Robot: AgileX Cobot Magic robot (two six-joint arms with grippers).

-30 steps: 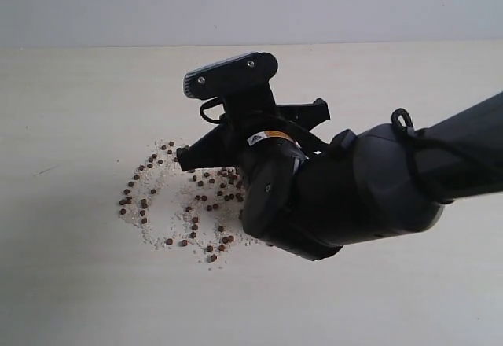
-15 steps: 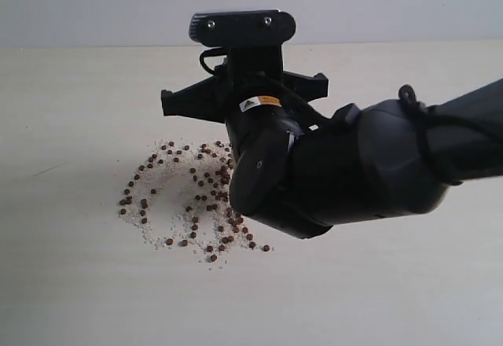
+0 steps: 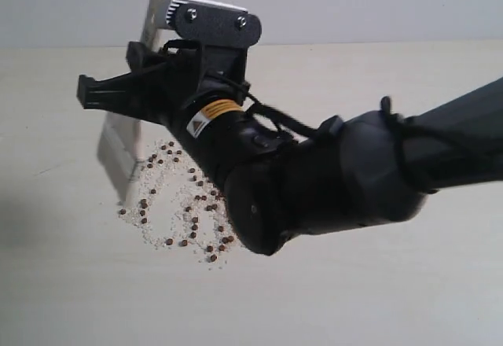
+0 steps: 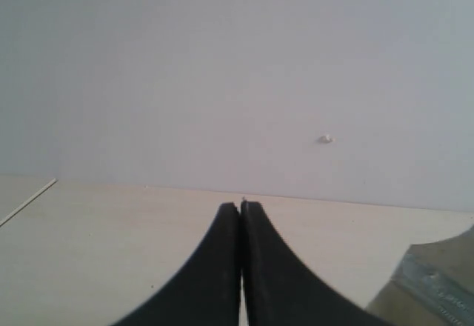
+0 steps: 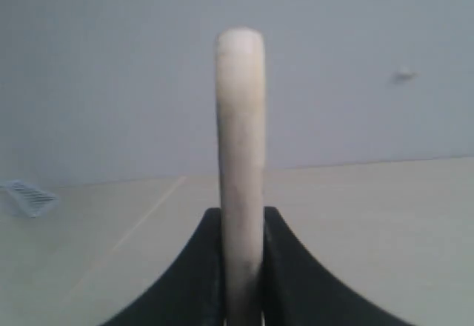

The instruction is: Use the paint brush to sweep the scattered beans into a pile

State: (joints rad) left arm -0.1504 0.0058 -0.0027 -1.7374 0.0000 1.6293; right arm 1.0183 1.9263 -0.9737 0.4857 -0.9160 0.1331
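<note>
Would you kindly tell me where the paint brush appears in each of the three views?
Exterior view: the paint brush stands at left, tilted, bristles blurred.
Left wrist view: a silvery-banded shape in the lower right corner may be it; cannot tell.
Right wrist view: its handle upright at centre, clamped in the right pincer.
Shared landmark: the table's far edge against the wall.

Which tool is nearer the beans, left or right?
Right. The right tool holds the paint brush beside the beans; the left tool, shut, lies outside the exterior view, seeing no beans.
</note>
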